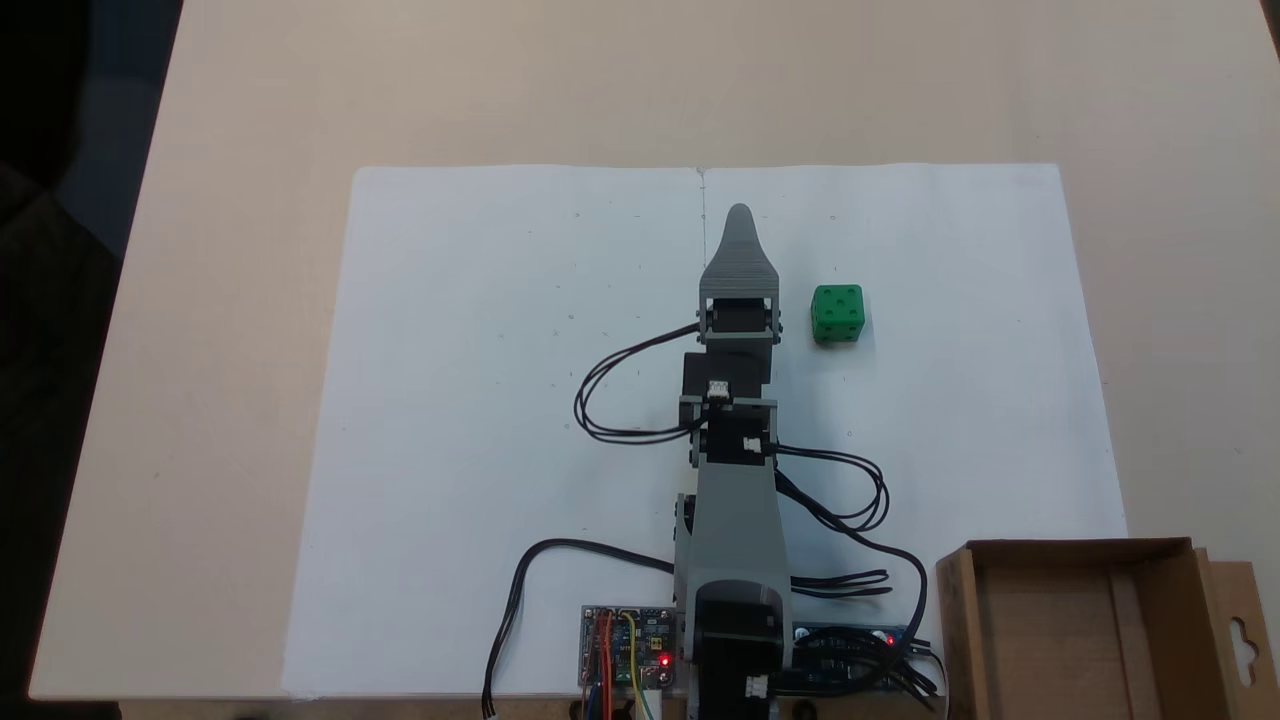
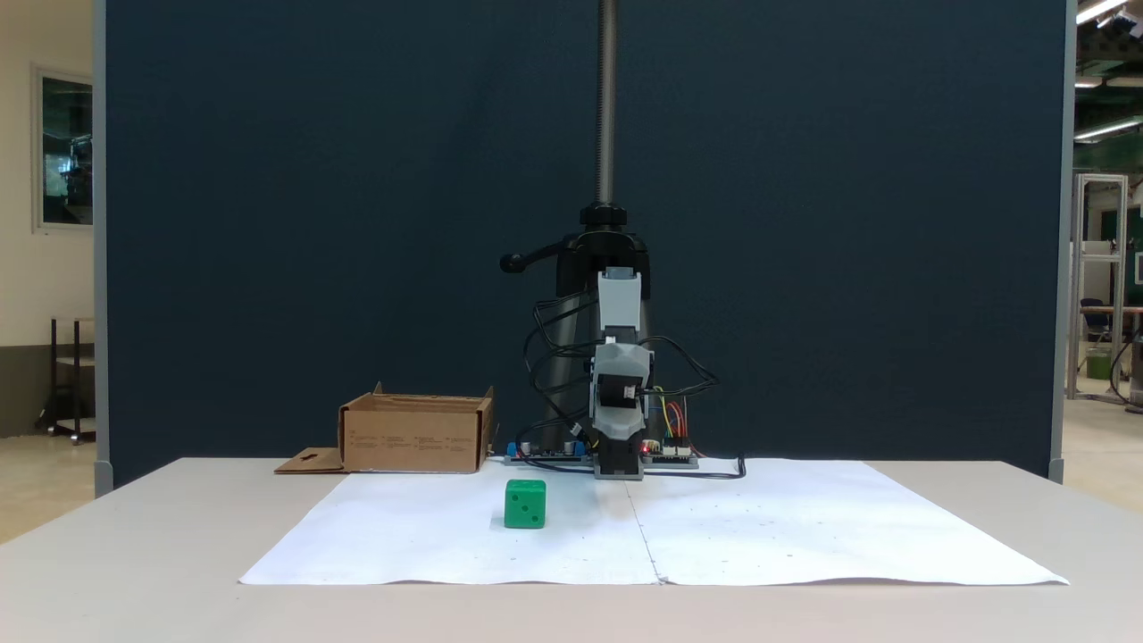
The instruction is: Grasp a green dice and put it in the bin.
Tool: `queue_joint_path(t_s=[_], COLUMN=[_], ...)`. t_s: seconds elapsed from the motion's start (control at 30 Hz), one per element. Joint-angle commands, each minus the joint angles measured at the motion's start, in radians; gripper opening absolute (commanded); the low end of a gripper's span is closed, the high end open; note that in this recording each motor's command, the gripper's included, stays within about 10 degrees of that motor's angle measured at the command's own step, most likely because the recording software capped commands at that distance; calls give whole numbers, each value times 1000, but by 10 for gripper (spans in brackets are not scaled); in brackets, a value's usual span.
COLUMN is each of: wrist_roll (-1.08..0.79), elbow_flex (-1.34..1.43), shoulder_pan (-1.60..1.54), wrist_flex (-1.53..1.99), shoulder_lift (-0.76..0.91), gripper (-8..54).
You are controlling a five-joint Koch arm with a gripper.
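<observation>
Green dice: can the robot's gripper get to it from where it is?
Probably yes. The green dice sits alone on the white paper beside the gripper, with nothing between them.

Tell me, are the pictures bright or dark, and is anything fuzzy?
In the top-down fixed view, the white paper sheet is evenly lit, the small bright green plastic dice casts just a faint shadow, and the left edge goes black. In the front fixed view, the dice looks sharp against the white paper, with bright ceiling lights glaring top right.
</observation>
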Motion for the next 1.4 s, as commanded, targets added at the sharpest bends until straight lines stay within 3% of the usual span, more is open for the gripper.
queue_joint_path(t_s=[0.0, 0.67, 0.97, 1.37], wrist_roll=[-64, -38, 72, 52], elbow_flex=[-81, -831, -1101, -1126], shoulder_pan=[20, -40, 120, 446], wrist_flex=[109, 1259, 1726, 1822], shoulder_lift=[109, 40, -209, -443], gripper=[415, 415, 415, 417])
